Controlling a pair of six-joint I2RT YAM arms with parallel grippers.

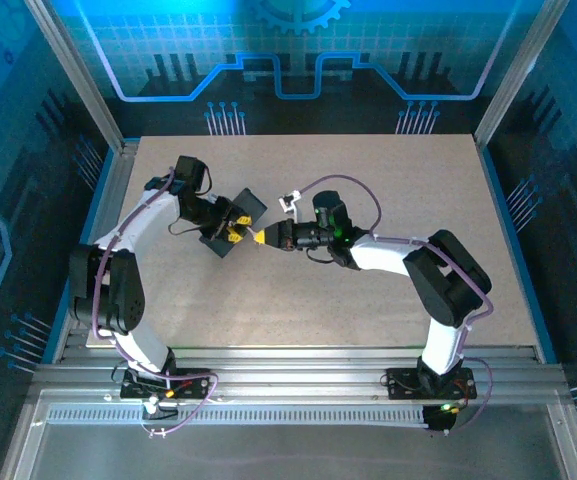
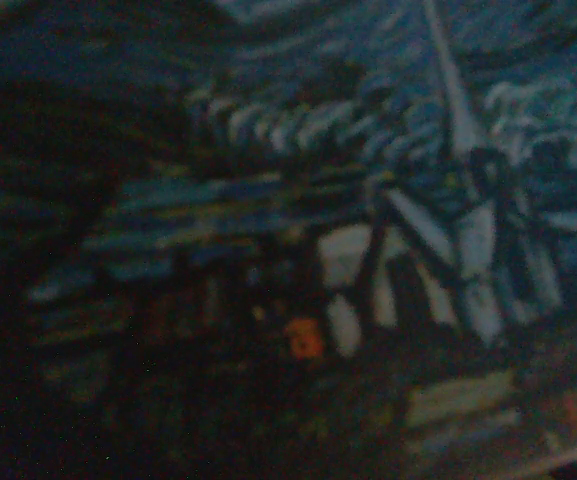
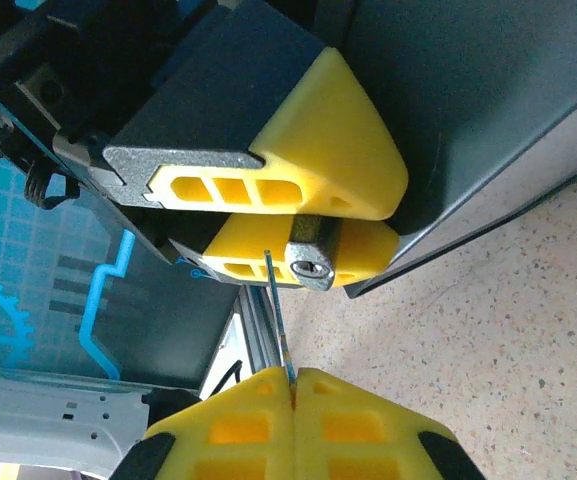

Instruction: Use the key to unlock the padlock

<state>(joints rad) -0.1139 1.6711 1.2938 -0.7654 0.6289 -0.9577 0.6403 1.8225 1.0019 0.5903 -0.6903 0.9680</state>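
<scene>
Here the padlock (image 3: pixel 313 262) looks silvery, the key (image 3: pixel 279 315) a thin sliver.

In the right wrist view the padlock (image 3: pixel 311 266) is a small silvery-grey block pinched between the two yellow fingers of the left gripper (image 3: pixel 393 222). Its rounded end face is turned toward the camera and shows a narrow dark keyhole slot at its centre. The rest of its body runs back between the fingers, and its shackle is hidden. The key (image 3: pixel 279 315) is a thin pale-metal sliver standing almost upright, leaning slightly left. Its lower end is clamped between the closed yellow fingertips of the right gripper (image 3: pixel 293 377). Its free tip ends just beside the padlock, left of the keyhole and not in the slot
</scene>
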